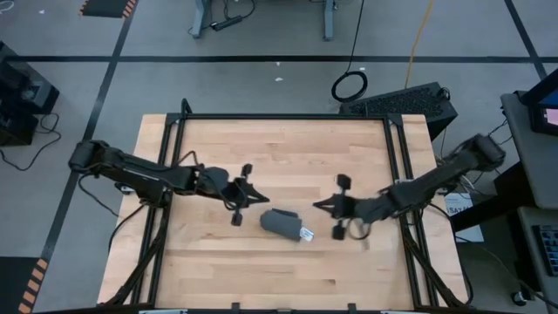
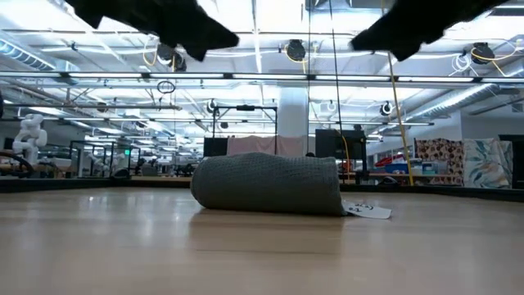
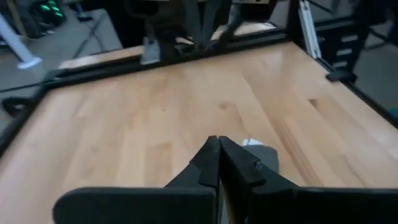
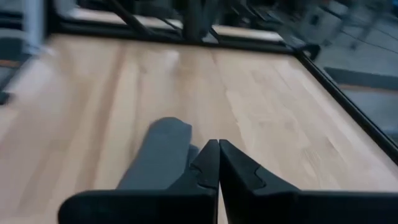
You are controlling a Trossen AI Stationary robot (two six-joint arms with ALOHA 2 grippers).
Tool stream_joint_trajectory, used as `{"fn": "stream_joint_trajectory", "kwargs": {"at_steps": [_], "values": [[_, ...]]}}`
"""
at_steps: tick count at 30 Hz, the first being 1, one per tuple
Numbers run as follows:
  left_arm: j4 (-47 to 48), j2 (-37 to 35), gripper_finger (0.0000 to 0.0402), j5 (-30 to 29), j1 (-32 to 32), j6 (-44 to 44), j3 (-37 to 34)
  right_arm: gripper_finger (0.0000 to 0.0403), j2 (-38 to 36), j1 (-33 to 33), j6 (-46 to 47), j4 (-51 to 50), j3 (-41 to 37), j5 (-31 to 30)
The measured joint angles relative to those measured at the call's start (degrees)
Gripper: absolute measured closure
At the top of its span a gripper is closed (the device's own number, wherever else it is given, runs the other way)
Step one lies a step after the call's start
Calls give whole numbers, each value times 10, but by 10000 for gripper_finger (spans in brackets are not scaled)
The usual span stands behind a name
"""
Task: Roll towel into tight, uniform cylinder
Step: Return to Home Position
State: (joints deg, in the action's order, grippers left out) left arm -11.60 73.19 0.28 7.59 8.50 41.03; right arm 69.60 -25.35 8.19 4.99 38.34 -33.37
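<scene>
The dark grey towel (image 1: pixel 281 224) lies rolled into a short cylinder on the wooden table (image 1: pixel 288 148), its side resting on the top; it also shows in the low view (image 2: pixel 268 184). A small white tag (image 1: pixel 306 234) sticks out at its right end and lies on the wood. My left gripper (image 1: pixel 264 198) hangs shut above the table, just left of the roll. My right gripper (image 1: pixel 316 204) hangs shut just right of it. In the right wrist view the roll (image 4: pixel 158 155) lies beyond my shut fingertips (image 4: pixel 217 144). Neither gripper touches the towel.
Black frame rails (image 1: pixel 288 117) run along the table's far edge and down both sides. Bare wood lies around the roll on all sides. A black box (image 1: pixel 405 100) and cables sit on the floor beyond the far right corner.
</scene>
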Motion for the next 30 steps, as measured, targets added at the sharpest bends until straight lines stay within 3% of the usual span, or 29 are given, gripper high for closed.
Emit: {"fn": "stream_joint_trajectory", "kwargs": {"at_steps": [4,8,14,21,30], "values": [[-14,-56,393,-28,-2,-25,-43,403,-134,3,-41,1,-78,51],[-52,-101,393,-55,-1,-62,-100,403,-252,7,-57,5,-147,64],[-72,-136,393,-87,-1,-82,-161,403,-372,14,-73,14,-239,83],[-153,-138,393,-89,-1,-82,-221,403,-434,20,-90,99,-329,114],[-264,-138,393,-83,-1,-95,-295,403,-437,69,-95,159,-375,159]]}}
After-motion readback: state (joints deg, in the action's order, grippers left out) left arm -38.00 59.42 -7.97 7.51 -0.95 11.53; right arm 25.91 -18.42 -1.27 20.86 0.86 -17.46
